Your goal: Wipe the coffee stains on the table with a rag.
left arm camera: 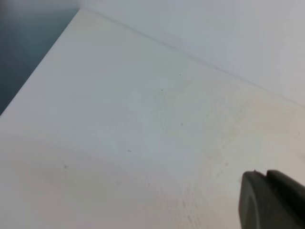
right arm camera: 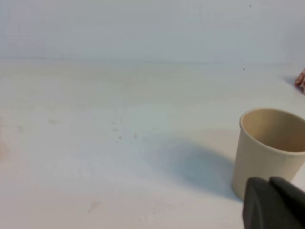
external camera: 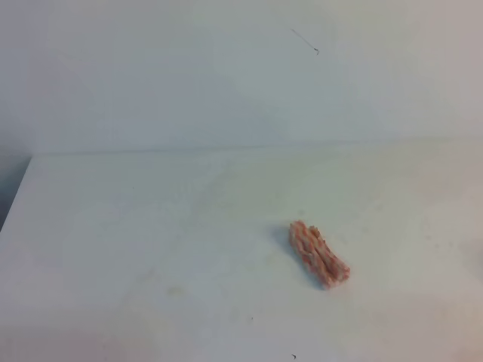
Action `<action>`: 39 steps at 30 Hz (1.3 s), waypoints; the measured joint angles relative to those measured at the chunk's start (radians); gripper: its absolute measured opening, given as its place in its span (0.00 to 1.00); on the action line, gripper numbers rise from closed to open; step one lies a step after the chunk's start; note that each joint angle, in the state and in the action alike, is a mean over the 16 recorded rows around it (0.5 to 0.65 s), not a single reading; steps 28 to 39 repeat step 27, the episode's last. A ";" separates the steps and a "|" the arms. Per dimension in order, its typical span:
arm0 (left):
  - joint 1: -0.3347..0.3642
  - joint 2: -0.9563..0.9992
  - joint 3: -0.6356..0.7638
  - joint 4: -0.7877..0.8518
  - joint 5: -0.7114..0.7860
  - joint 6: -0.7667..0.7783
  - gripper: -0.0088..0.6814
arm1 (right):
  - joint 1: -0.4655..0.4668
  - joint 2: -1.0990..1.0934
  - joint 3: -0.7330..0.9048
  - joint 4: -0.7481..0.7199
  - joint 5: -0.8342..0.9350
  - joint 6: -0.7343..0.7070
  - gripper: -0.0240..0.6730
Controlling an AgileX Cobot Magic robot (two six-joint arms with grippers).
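The rag (external camera: 319, 254), a bunched pink-red and white cloth, lies on the white table (external camera: 113, 226) right of the middle, with nothing touching it. Its tip also shows at the right edge of the right wrist view as the rag (right arm camera: 301, 80). I cannot make out the coffee stains in any view. Neither arm shows in the exterior high view. The left gripper (left arm camera: 267, 191) appears only as dark fingers pressed together at the lower right, over bare table. The right gripper (right arm camera: 269, 200) looks the same, shut on nothing, just in front of a paper cup.
A tan paper cup (right arm camera: 267, 148) stands upright and empty, close to the right gripper. The table's left edge (external camera: 15, 192) drops off to a dark floor. A pale wall (external camera: 226, 75) rises behind the far edge. Faint specks and a dim tan smudge (external camera: 175, 290) mark the tabletop.
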 joint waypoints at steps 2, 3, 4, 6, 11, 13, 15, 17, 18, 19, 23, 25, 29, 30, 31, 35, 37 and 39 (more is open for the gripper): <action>0.000 0.000 0.000 0.000 0.000 0.000 0.01 | 0.000 0.000 0.000 0.000 0.000 0.000 0.03; 0.000 0.000 0.000 0.000 0.000 0.000 0.01 | 0.000 0.000 0.000 0.000 0.000 0.000 0.03; 0.000 0.000 0.000 0.000 0.000 0.000 0.01 | 0.000 -0.001 0.002 0.000 0.000 0.000 0.03; 0.000 0.000 0.000 0.000 0.000 0.000 0.01 | 0.000 -0.003 0.004 0.000 -0.001 0.000 0.03; 0.000 0.000 0.000 0.000 0.000 0.000 0.01 | 0.000 0.004 -0.006 0.000 0.004 0.000 0.03; 0.000 0.000 0.000 0.000 0.000 0.000 0.01 | 0.000 0.004 -0.006 0.000 0.004 0.000 0.03; 0.000 0.000 0.000 0.000 0.000 0.000 0.01 | 0.000 0.004 -0.006 0.000 0.005 0.000 0.03; 0.000 0.000 0.000 0.000 0.000 0.000 0.01 | 0.000 0.004 -0.006 0.000 0.005 0.000 0.03; 0.000 0.000 0.000 0.000 0.000 0.000 0.01 | 0.000 0.004 -0.006 0.000 0.005 0.000 0.03; 0.000 0.000 0.000 0.000 0.000 0.000 0.01 | 0.000 0.004 -0.006 0.000 0.006 0.000 0.03; 0.000 0.000 0.000 0.000 0.000 0.000 0.01 | 0.000 0.009 -0.011 0.000 0.008 0.000 0.03; 0.000 0.000 0.000 0.000 0.000 0.000 0.01 | 0.000 0.009 -0.011 0.000 0.009 0.000 0.03; 0.000 0.000 0.000 0.000 0.000 0.000 0.01 | 0.000 0.009 -0.011 0.000 0.009 0.000 0.03; 0.000 0.000 0.000 0.000 0.000 0.000 0.01 | 0.000 0.009 -0.011 0.000 0.009 0.000 0.03; 0.000 0.000 0.000 0.000 0.000 0.000 0.01 | 0.000 0.009 -0.011 0.000 0.009 0.000 0.03; 0.000 0.000 0.000 0.000 0.000 0.000 0.01 | 0.000 0.009 -0.011 0.000 0.009 0.000 0.03; 0.000 0.000 0.000 0.000 0.000 0.000 0.01 | 0.000 0.009 -0.011 0.000 0.009 0.000 0.03; 0.000 0.000 0.000 0.000 0.000 0.000 0.01 | 0.000 0.009 -0.011 0.000 0.009 0.000 0.03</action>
